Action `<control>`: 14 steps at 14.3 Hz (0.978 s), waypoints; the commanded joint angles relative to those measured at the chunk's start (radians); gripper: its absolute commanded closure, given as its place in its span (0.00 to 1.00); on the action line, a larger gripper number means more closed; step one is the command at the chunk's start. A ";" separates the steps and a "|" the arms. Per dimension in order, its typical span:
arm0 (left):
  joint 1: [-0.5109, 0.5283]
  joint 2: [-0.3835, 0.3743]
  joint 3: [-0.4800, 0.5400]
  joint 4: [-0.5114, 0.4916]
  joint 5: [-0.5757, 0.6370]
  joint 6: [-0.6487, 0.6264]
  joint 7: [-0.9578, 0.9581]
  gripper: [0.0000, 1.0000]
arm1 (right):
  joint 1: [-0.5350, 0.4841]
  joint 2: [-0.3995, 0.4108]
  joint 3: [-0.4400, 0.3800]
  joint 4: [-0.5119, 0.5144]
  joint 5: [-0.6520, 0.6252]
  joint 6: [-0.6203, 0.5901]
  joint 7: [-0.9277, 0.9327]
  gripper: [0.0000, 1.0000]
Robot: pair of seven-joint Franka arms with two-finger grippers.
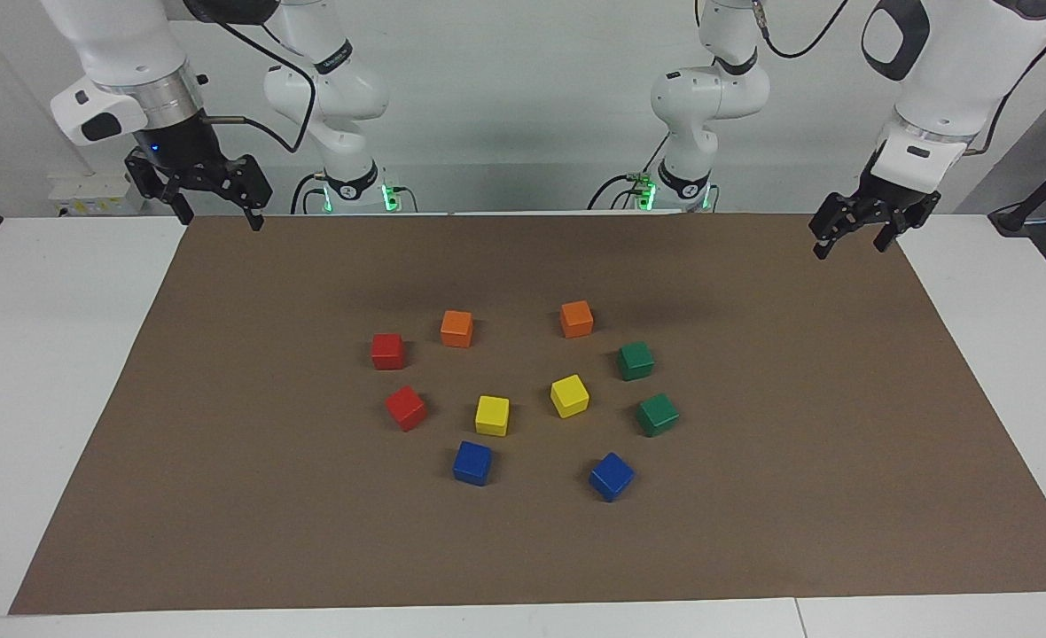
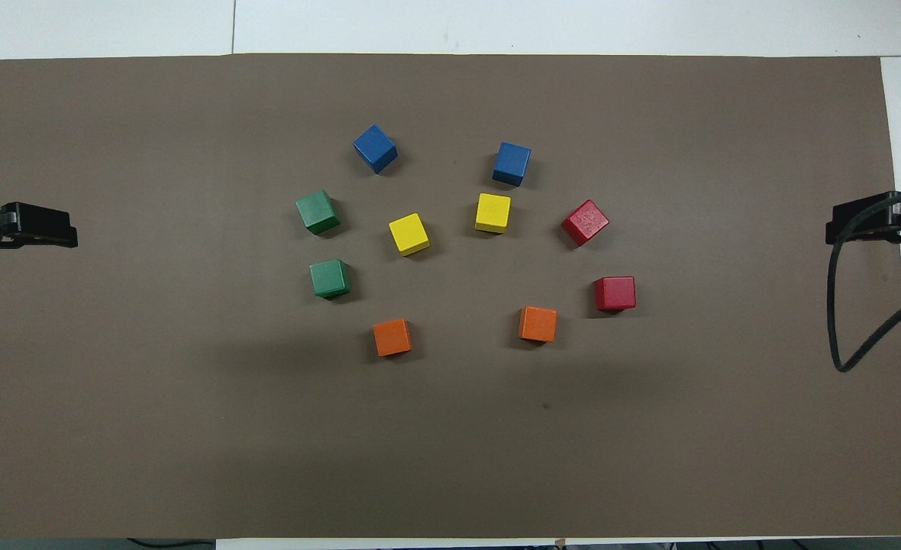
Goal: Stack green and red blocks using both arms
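A brown mat (image 1: 222, 496) covers the table, and ten cubes sit on it in a loose ring, none touching another and nothing stacked. The landmark is the pair of yellow cubes (image 1: 569, 395) (image 1: 492, 415) at the ring's middle.

Task items: the two green blocks (image 1: 636, 361) (image 1: 658, 414) lie beside the yellow pair toward the left arm's end of the table. The two red blocks (image 1: 388, 351) (image 1: 406, 408) lie beside the yellow pair toward the right arm's end. All four rest flat on the mat, and each has clear space around it.

Other items: two orange cubes (image 1: 456, 328) (image 1: 576, 318) lie nearer to the robots than the yellow pair. Two blue cubes (image 1: 472, 462) (image 1: 611, 476) lie farther from the robots than the yellow pair. The yellow pair itself sits between the green blocks and the red blocks.

End effectors: the left gripper (image 1: 850, 239) hangs in the air over the mat's edge at the left arm's end, well apart from the yellow pair, fingers spread and holding nothing. The right gripper (image 1: 219, 213) hangs over the mat's edge at the right arm's end, likewise released and empty. A black cable (image 2: 851, 336) loops down beside the right gripper in the overhead view.
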 commanded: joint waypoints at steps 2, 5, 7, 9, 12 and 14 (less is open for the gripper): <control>-0.109 -0.074 0.002 -0.138 0.008 0.086 -0.168 0.00 | -0.009 -0.030 0.006 -0.038 -0.004 0.009 -0.019 0.00; -0.207 -0.084 -0.001 -0.221 0.008 0.174 -0.228 0.00 | -0.008 -0.031 0.006 -0.040 0.005 0.007 -0.027 0.00; -0.253 -0.085 -0.001 -0.285 0.008 0.244 -0.231 0.00 | 0.000 -0.031 0.011 -0.040 0.007 0.009 -0.017 0.00; -0.296 -0.069 -0.001 -0.330 0.006 0.289 -0.286 0.00 | 0.049 -0.031 0.012 -0.043 0.007 0.021 0.036 0.00; -0.334 0.009 -0.001 -0.372 0.006 0.436 -0.409 0.00 | 0.093 -0.031 0.012 -0.050 0.007 0.032 0.111 0.00; -0.338 0.057 -0.001 -0.373 0.008 0.473 -0.408 0.00 | 0.136 -0.031 0.012 -0.093 0.007 0.096 0.154 0.00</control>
